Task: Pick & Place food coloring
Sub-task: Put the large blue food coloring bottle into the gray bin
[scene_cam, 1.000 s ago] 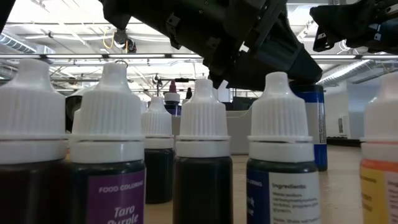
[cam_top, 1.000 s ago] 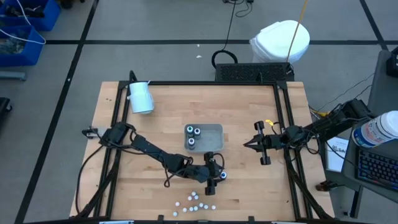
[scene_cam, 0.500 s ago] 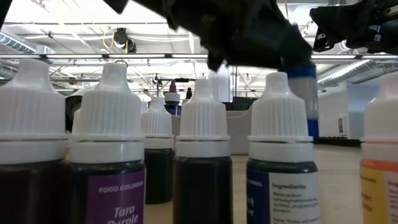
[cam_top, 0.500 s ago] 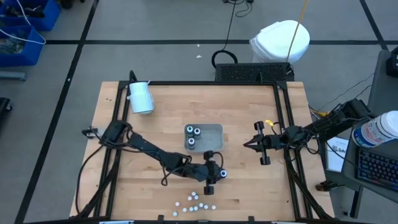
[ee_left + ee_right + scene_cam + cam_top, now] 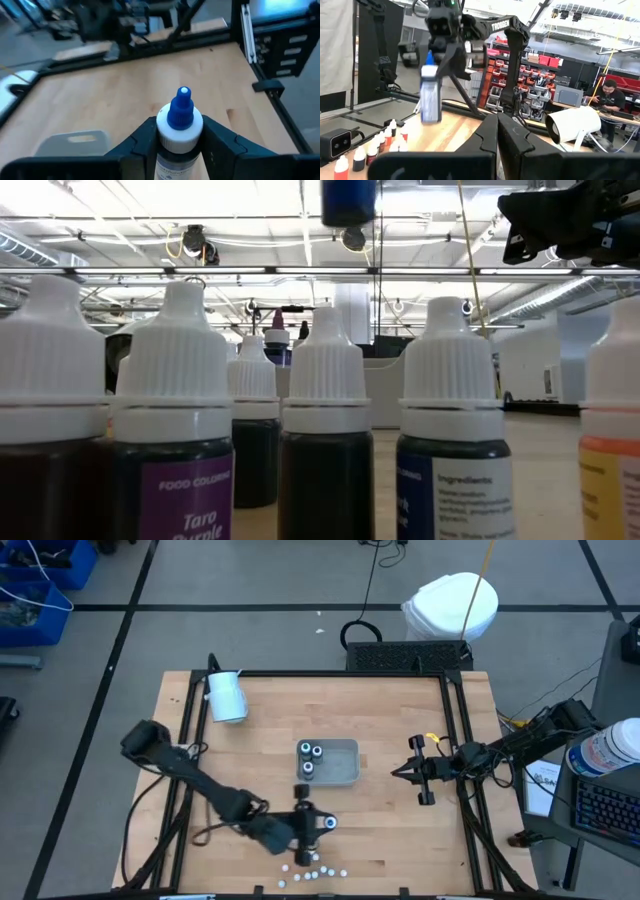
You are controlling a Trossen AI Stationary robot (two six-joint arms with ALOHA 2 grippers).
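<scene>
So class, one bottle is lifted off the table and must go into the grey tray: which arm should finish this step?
Left. The left gripper is shut on the blue-capped bottle, held off the table near the tray. The right gripper waits beside the tray's other side, fingers shut and holding nothing.

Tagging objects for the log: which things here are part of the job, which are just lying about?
Job:
- blue-capped bottle, held by left gripper
- three bottles in the tray
- small bottles at the table edge

Lying about:
- white cylinder
- right gripper, parked

Wooden table (image 5: 390, 830) with tray (image 5: 340, 768), white cylinder (image 5: 226, 697), small bottles (image 5: 312, 868).
</scene>
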